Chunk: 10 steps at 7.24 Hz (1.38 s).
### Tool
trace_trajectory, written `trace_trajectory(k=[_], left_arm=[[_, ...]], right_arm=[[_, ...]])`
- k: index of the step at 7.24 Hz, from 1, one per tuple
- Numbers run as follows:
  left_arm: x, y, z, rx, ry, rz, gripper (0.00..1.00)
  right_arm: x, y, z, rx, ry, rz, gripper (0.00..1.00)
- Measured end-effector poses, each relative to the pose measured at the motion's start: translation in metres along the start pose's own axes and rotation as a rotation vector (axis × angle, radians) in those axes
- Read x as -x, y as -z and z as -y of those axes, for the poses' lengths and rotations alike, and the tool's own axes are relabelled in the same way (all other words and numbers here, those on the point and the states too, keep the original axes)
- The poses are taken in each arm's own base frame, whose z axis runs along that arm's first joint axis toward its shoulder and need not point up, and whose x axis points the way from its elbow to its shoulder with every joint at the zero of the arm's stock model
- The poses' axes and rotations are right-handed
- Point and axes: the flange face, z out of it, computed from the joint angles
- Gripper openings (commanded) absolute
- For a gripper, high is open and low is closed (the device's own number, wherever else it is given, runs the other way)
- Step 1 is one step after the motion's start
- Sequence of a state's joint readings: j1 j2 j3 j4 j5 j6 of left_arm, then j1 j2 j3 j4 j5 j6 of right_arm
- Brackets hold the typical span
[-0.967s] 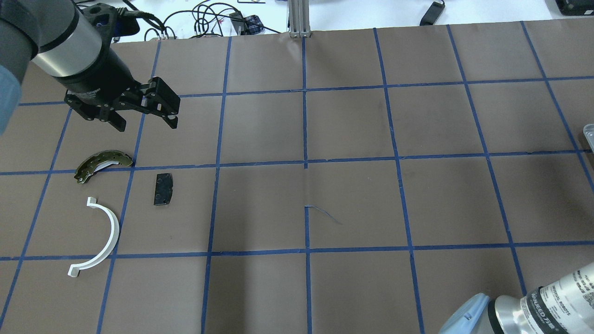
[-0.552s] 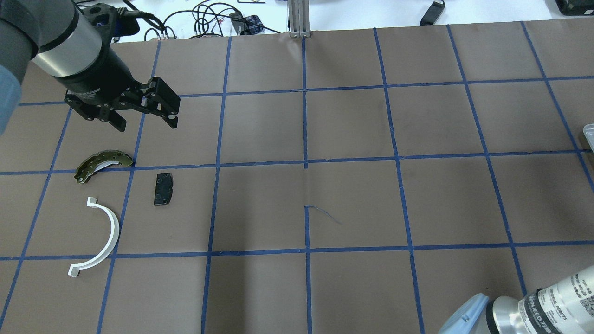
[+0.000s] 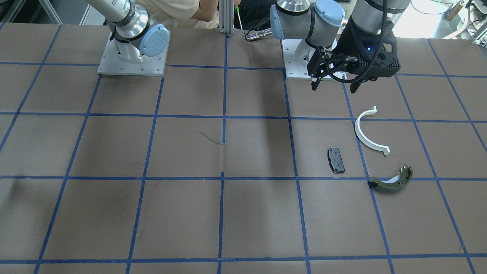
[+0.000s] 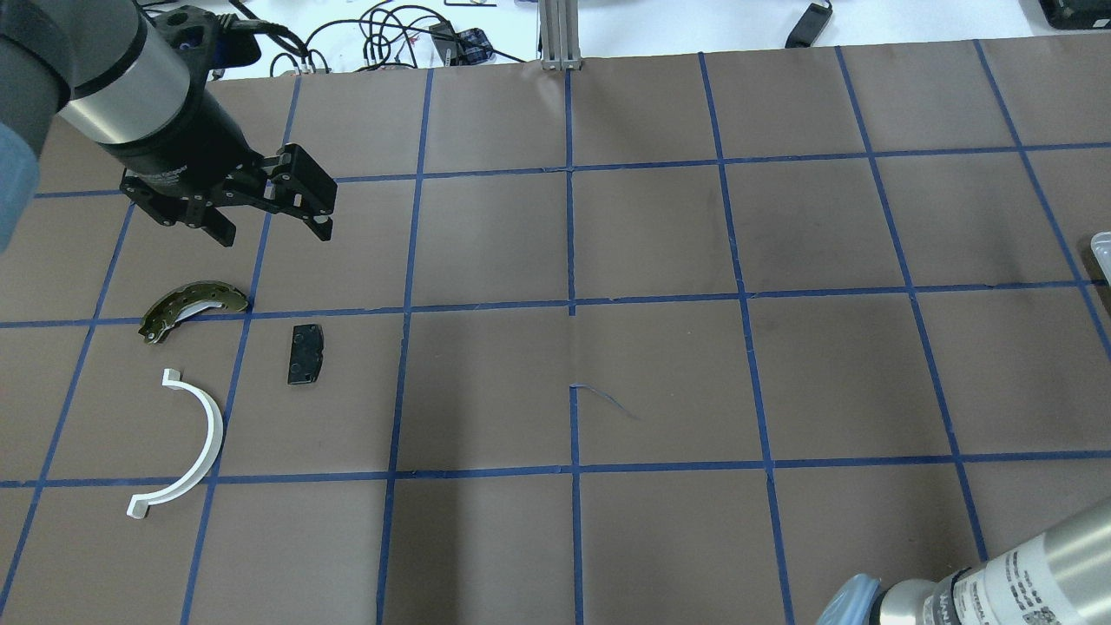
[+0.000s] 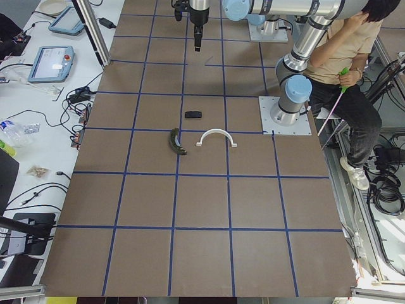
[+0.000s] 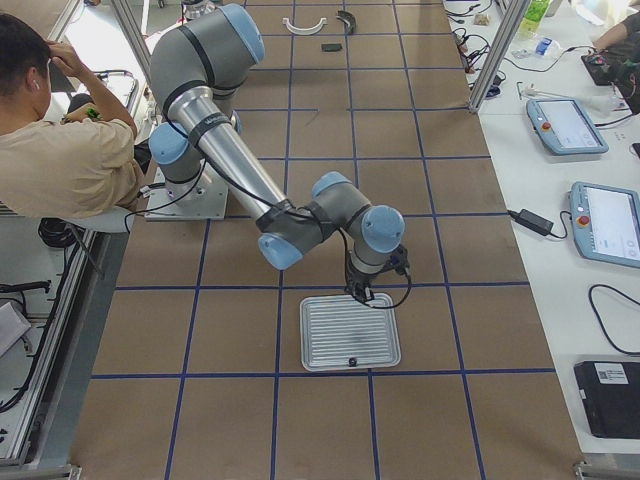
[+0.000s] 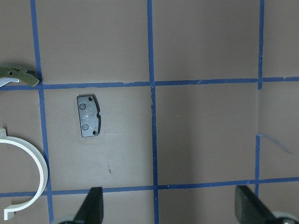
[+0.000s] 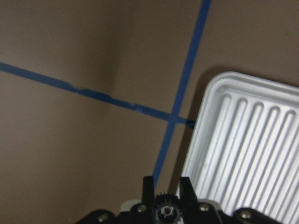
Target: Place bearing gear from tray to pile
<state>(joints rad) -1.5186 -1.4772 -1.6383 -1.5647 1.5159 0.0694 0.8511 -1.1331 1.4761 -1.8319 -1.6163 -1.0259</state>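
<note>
Bright, even light with soft shadows; right wrist view dimmer

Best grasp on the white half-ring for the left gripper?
Pinch the white half-ring at mid-arc from straight above, one finger inside the curve and one outside. It lies flat with its thin band on edge, so the band should fit between open jaws, and mid-arc should keep it balanced.

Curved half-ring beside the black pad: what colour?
The curved half-ring is white, clearest in the exterior front-facing view.
</note>
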Motion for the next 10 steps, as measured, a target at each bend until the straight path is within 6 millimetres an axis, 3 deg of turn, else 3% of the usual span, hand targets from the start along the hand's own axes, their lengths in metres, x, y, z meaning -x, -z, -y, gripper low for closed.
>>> trace_trajectory(k=[2,5,7,10], left_arm=[[0.0,-0.001,0.0,0.001,-0.001,0.001,1.0],[0.0,-0.001,0.0,0.002,-0.001,0.0,1.0],[0.0,-0.001,0.0,0.002,-0.001,0.0,1.0],[0.0,0.0,-0.001,0.001,-0.001,0.001,1.0]], right_arm=[[0.096,0.008,0.077,0.014,0.052,-0.005,0.0],[0.258,0.003,0.161,0.005,0.114,0.013,0.0],[0.39,-0.005,0.194,0.012,0.089,0.0,0.0],[0.558,-0.035,0.202,-0.053,0.062,-0.032,0.0]])
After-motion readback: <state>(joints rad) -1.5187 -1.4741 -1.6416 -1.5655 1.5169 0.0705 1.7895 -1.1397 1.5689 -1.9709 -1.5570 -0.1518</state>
